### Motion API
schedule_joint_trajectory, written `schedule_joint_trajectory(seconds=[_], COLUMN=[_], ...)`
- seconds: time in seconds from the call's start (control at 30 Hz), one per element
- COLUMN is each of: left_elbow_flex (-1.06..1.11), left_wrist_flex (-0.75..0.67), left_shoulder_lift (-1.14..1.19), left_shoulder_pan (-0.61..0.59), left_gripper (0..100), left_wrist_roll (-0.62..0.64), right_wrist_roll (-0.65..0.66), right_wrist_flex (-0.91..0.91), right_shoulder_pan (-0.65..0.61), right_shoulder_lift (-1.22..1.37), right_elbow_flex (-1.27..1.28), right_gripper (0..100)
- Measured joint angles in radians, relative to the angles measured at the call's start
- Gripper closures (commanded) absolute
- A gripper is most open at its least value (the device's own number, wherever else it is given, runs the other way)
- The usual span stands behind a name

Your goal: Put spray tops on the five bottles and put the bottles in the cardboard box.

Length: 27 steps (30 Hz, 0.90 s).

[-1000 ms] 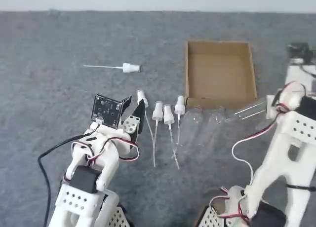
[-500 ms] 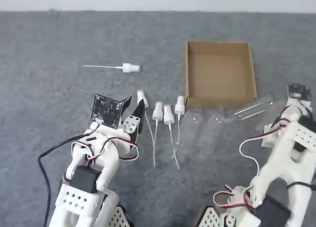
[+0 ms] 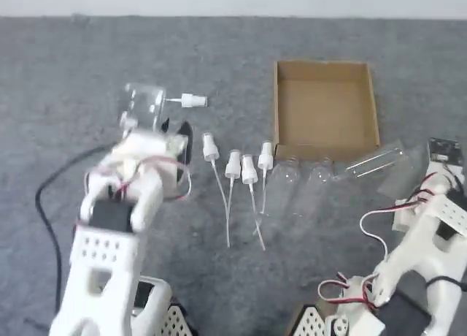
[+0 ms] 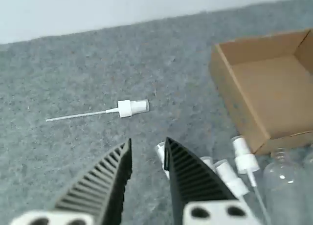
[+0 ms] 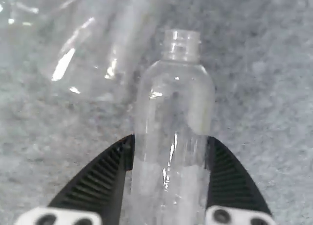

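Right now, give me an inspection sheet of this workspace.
Surface: grey carpet.
Job's things: box empty; four spray tops in a row, a fifth apart; bottles lying uncapped by the box.
Clutter: nothing seen.
Grippers: left gripper open, empty; right gripper shut on a bottle.
Cables: black cable at the left arm; red and white wires at the right.
Surroundings: pale wall.

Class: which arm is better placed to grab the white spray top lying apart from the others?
Left. The left gripper hangs open near the lone white spray top; the right gripper clamps a clear plastic bottle.
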Motion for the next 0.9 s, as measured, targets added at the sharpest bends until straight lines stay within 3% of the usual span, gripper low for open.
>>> schedule_joint_trajectory(seconds=[0.47, 0.67, 0.9], left_elbow_flex=[-0.73, -1.046, -1.407], left_wrist_flex=[0.078, 0.083, 0.087], left_shoulder_lift=[0.98, 1.307, 1.656], left_shoulder_pan=[-0.098, -0.1, -0.124], left_gripper=[90, 90, 90], left_wrist_roll=[-0.167, -0.175, -0.101], right_wrist_roll=[0.121, 0.127, 0.129], right_wrist_flex=[-0.043, -0.043, -0.043], right_shoulder_pan=[0.133, 0.138, 0.138], right_shoulder_lift=[-0.002, -0.002, -0.002], right_elbow_flex=[0.012, 0.014, 0.014], right_gripper=[82.6, 82.6, 82.6])
